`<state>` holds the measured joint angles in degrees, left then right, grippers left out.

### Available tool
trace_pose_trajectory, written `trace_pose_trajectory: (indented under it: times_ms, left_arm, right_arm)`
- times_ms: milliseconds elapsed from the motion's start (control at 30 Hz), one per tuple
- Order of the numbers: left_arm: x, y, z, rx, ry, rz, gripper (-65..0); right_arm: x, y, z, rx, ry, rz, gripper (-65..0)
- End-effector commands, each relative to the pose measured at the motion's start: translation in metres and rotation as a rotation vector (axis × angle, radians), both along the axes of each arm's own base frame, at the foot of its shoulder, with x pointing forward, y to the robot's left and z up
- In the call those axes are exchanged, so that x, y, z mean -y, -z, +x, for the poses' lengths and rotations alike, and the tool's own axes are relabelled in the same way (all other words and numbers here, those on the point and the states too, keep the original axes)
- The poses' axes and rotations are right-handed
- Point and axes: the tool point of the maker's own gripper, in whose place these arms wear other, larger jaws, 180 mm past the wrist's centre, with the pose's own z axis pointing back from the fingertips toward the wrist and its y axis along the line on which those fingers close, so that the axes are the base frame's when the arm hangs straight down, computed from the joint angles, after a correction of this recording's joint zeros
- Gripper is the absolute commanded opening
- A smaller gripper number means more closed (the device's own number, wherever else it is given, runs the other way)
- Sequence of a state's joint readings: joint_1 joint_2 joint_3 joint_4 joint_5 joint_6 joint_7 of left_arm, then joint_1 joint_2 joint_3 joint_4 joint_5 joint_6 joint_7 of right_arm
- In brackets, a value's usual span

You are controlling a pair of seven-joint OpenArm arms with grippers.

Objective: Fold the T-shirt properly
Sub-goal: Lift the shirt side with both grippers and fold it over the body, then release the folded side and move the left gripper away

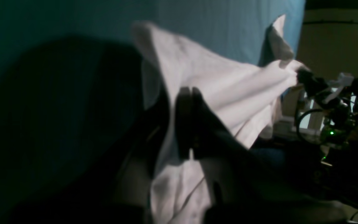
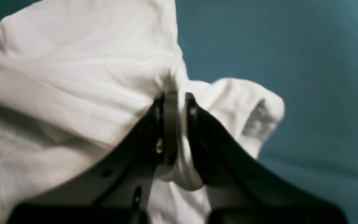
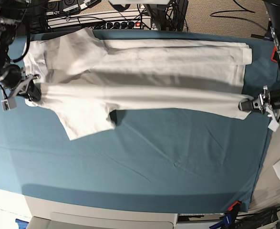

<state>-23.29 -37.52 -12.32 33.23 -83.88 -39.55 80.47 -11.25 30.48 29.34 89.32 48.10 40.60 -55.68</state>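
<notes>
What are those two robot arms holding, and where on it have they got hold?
Both hold the T-shirt: the right gripper pinches its edge at the shoulder end, the left gripper pinches the corner at the hem end.

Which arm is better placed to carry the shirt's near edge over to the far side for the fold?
Neither alone, probably. The left gripper pinches the T-shirt at its hem end and the right gripper pinches the sleeve end, with the edge stretched between them, so both likely move together.

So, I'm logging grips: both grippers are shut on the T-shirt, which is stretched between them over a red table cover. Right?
Not quite: the table cover is teal, as the base view shows. The rest holds: the left gripper and right gripper are each shut on the T-shirt, stretched between them.
</notes>
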Motion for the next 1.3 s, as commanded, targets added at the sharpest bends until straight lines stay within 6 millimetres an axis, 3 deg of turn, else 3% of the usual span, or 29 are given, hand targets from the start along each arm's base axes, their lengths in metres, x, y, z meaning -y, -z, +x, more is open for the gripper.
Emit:
trace_pose_trajectory:
  times_ms: [0, 167, 333, 533, 1167, 1267]
  left_arm:
    - [-0.017, -0.019, 0.011, 0.059, -0.016, 0.030, -65.0]
    - [-0.015, -0.012, -0.003, 0.053, 0.018, 0.058, -65.0]
    - [-0.008, -0.005, -0.023, 0.047, 0.070, 0.090, -65.0]
    - [-0.004, 0.004, -0.041, 0.025, 0.104, 0.104, -65.0]
    - [0.006, 0.003, -0.053, 0.046, 0.163, 0.131, -65.0]
    - [0.008, 0.001, -0.054, 0.057, 0.178, 0.138, -53.3]
  right_arm:
    - [0.016, -0.022, 0.004, 0.052, 0.020, -0.048, -65.0]
    - [0.030, -0.033, -0.016, 0.063, 0.063, -0.054, -65.0]
    - [0.032, -0.022, -0.032, 0.018, 0.071, -0.049, -65.0]
    - [0.032, -0.021, -0.033, 0.010, 0.072, -0.051, -65.0]
    - [0.034, -0.014, -0.037, -0.018, 0.079, -0.074, -65.0]
    - [0.031, -0.012, -0.037, -0.014, 0.084, -0.061, -47.3]
